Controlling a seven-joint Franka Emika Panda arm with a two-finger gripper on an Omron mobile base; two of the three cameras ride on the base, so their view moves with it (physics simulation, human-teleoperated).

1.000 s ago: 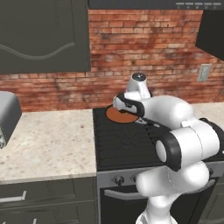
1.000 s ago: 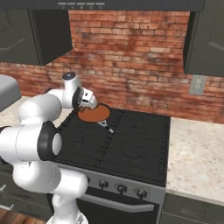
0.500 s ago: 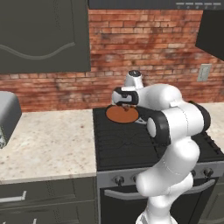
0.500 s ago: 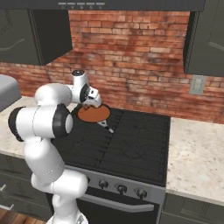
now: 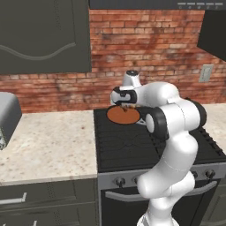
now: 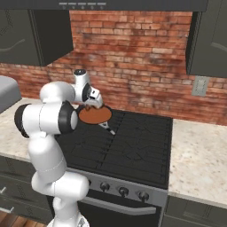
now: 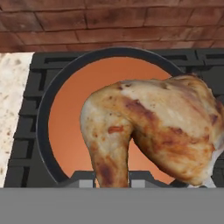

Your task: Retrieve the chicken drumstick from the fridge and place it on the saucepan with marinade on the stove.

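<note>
Over the last second the arm has raised its hand a little and shifted it slightly toward the wall, still above the saucepan (image 5: 123, 115), and the gripper (image 5: 125, 106) now hangs low over the orange-brown marinade (image 7: 83, 113). In the right base view the hand has likewise shifted toward the brick wall, ending over the pan's rear-left rim, while the base cameras have not moved: stove (image 6: 128, 146) and counter (image 5: 48, 145) sit where they were.

In the hand view the chicken drumstick (image 7: 153, 131) is pinched between the two fingertips (image 7: 85, 178) at the frame's 6 o'clock, its narrow end clamped and the meaty end bulging toward 3 o'clock. The pincer is closed on the drumstick, which is in the air, not touching the sauce. The pan's dark rim rings it from 9 o'clock round to 1 o'clock, so most of the meat lies inside the circle.

This suggests the carry is finished and the task is at its final step: a short descent and release. The bulky end overhangs toward the rim at 3 o'clock, so dropping it may leave it leaning on the edge.
</note>
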